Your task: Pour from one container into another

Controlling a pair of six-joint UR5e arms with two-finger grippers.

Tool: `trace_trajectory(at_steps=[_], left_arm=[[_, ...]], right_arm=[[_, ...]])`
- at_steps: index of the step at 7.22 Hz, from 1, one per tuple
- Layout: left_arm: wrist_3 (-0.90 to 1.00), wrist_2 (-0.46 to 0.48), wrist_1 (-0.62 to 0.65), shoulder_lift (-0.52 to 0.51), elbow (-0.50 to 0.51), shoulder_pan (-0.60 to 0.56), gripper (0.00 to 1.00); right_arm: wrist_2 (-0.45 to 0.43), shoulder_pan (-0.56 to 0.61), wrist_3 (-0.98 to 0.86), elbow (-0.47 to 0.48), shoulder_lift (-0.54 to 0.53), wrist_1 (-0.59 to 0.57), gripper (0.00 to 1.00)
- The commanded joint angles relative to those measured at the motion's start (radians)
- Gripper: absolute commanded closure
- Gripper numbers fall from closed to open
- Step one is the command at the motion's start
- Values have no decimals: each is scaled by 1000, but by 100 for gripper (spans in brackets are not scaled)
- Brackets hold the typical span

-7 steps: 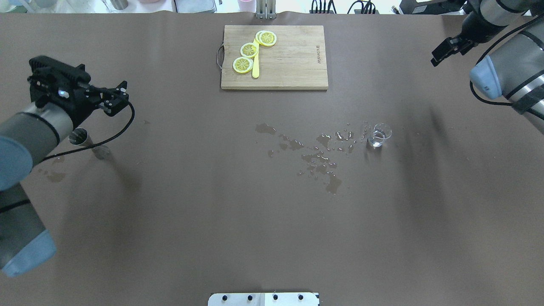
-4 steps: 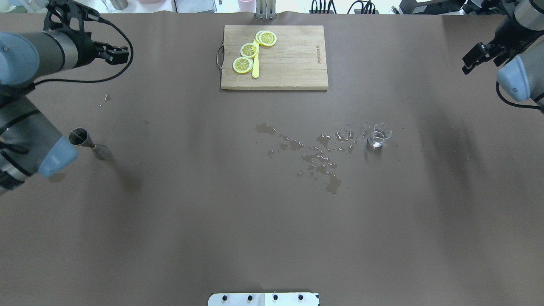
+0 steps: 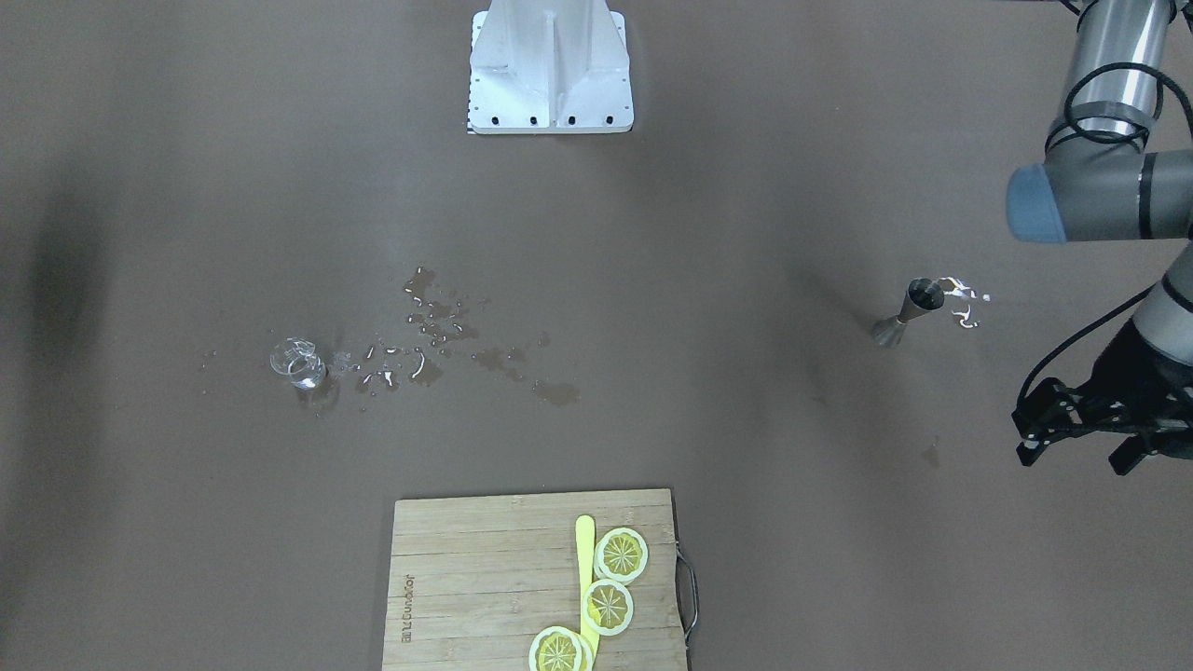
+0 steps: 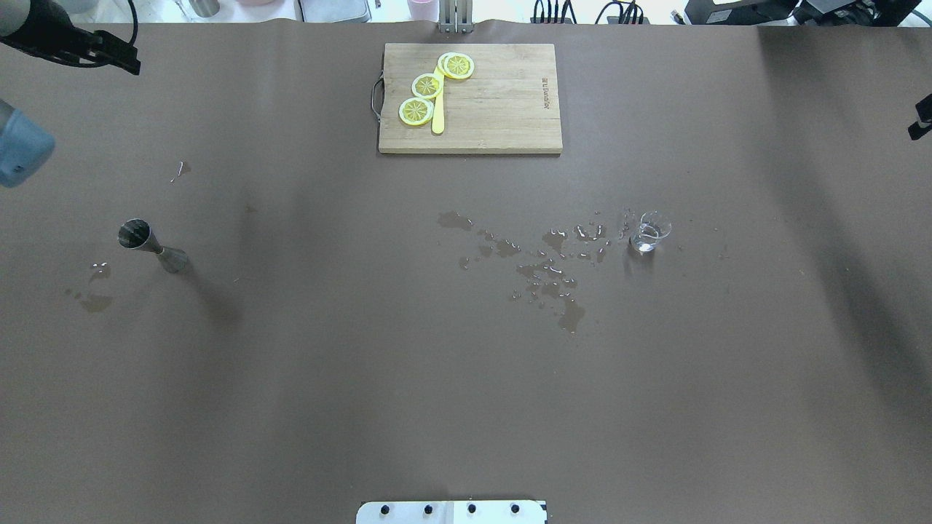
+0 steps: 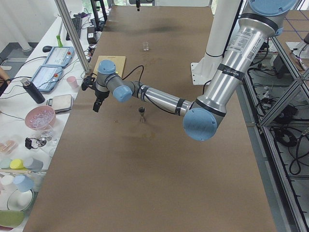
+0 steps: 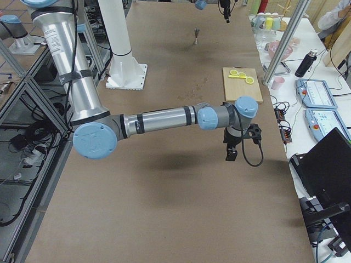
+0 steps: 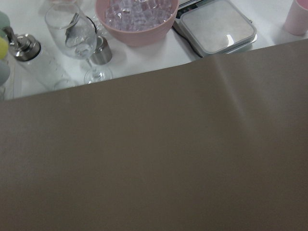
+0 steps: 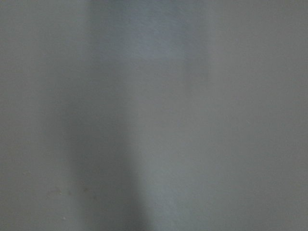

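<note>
Two task items stand well apart on the bench [image 3: 652, 233].

Front-facing view: we find the clear glass [image 3: 296, 365] upright at the view's left. It sits at the end of a trail of spilled liquid [image 3: 447, 340] that runs toward the bench's middle. The steel jigger [image 3: 906, 312] stands at the view's right, with small wet spots [image 3: 953, 284] just beside it. The left claw [image 3: 1074, 455] hangs near the right edge, apart from the jigger, fingers spread and nothing between them. A wooden cutting board [image 3: 485, 578] carries lemon slices [image 3: 621, 554] and a yellow utensil [image 3: 584, 550].

Overhead view: the jigger is at far left and the glass right of centre. Only a black sliver of the right claw [image 4: 921, 120] shows at the right edge, and we cannot tell how its jaws stand.

Left side view: the jigger stands upright just beside the near arm's forearm, which does not touch it.

Right side view: the near arm's claw points down over bare bench, well apart from the glass. We do not judge its jaws from here.

Left wrist view: we see the bench edge and, beyond it, a pink bowl of ice [image 7: 137, 19], a wine glass [image 7: 79, 38] and a grey tray [image 7: 216, 26].

Right wrist view: a blurred grey surface only.
</note>
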Motion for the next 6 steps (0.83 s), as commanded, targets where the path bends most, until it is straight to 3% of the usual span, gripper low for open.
trace_trajectory(at_steps=[1,2,3,6], left_arm=[[13,-220,21,124,-1,-105,1],[129,-278,35,190,-7,-163,1],[296,-280,38,254,-8,-193,1],[512,-279,73,422,-34,-329,1]], right_arm=[[-4,83,0,183,-238,-10,0],[-4,115,0,247,-319,-11,0],[-7,127,0,293,-369,-12,0],[-10,127,-11,305,-381,-5,0]])
